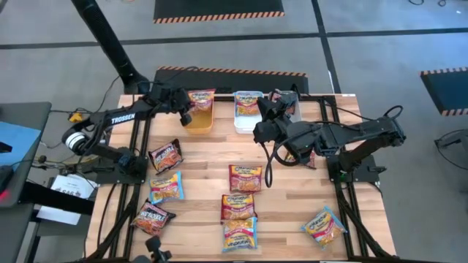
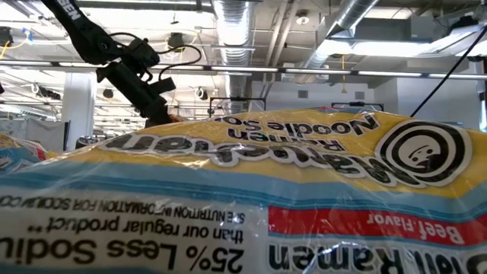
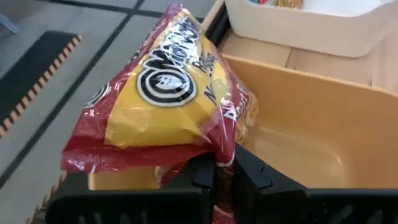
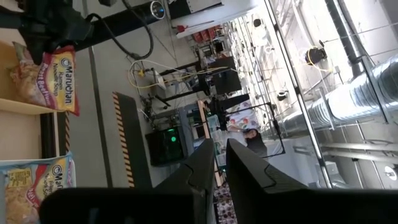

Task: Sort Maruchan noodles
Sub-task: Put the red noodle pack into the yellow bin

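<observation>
Left claw [image 3: 224, 171] is pinching a crinkly maroon-red and yellow ramen packet [image 3: 161, 99] over the orange plastic bin [image 1: 199, 117] at table's 11 o'clock. Right claw [image 4: 214, 162] is hovering near 1 o'clock (its grip state: cannot tell). Other crinkly ramen packets [image 1: 244, 177] are lying scattered across the wooden table [image 1: 292, 197].

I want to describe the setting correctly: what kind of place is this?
Probably an industrial robotics lab or workshop. The low view shows exposed ceiling ducts, the floor has hazard-striped mats, and two arms work at a wooden table strewn with ramen packets.
</observation>
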Action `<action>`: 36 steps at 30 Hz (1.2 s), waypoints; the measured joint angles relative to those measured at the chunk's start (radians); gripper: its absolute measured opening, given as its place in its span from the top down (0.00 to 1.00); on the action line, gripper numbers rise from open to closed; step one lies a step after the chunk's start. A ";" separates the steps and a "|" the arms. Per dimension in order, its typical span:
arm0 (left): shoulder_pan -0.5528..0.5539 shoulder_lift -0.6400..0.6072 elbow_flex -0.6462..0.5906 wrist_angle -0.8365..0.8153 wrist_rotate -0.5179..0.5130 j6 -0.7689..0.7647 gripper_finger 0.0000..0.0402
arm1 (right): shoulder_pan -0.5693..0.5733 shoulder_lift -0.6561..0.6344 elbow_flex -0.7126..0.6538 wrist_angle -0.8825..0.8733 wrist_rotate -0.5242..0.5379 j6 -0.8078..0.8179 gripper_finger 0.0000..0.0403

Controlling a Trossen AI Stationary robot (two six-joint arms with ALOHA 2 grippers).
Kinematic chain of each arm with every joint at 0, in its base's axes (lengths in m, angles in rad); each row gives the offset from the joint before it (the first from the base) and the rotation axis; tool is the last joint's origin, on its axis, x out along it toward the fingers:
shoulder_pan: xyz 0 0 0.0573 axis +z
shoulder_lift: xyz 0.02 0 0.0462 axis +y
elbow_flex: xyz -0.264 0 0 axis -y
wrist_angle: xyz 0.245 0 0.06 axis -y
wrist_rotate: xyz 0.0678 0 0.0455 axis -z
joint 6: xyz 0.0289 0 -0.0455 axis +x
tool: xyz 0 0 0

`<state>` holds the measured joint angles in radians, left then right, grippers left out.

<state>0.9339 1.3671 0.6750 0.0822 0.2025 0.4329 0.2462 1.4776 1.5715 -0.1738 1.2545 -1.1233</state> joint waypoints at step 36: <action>0.001 0.009 0.001 -0.092 0.007 -0.223 0.54 | 0.000 0.000 0.000 -0.010 -0.001 0.000 0.84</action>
<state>0.9348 1.3762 0.6757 -0.0100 0.2097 0.2103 0.2462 1.4776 1.5715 -0.1833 1.2538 -1.1236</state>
